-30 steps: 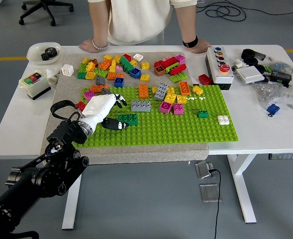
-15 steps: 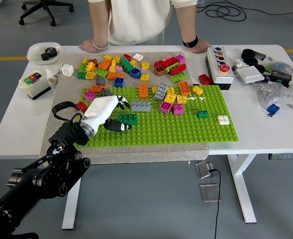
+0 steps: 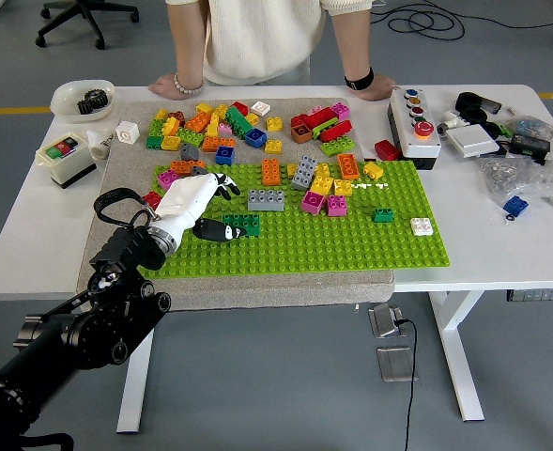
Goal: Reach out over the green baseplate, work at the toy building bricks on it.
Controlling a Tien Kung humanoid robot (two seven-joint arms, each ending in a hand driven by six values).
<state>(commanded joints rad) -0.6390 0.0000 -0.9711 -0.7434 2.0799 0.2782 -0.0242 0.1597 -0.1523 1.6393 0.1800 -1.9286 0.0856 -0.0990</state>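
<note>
Left hand (image 3: 193, 204): white, fingers loosely spread, grasping nothing, over green baseplate (image 3: 351, 246) left end, beside dark green brick (image 3: 242, 224). Baseplate on table (image 3: 501, 252); loose bricks (image 3: 248, 127) beyond. Person's hands (image 3: 175, 85) on far edge

A: Where is the robot's arm?
B: The black left arm (image 3: 79, 329) rises from the lower left of the frame, ending in a white left hand (image 3: 190, 202) left of centre.
A: And the fingers?
B: Relaxed and spread, dark fingertips (image 3: 227, 187) pointing right, thumb lower, holding nothing. The right arm is out of view.
</note>
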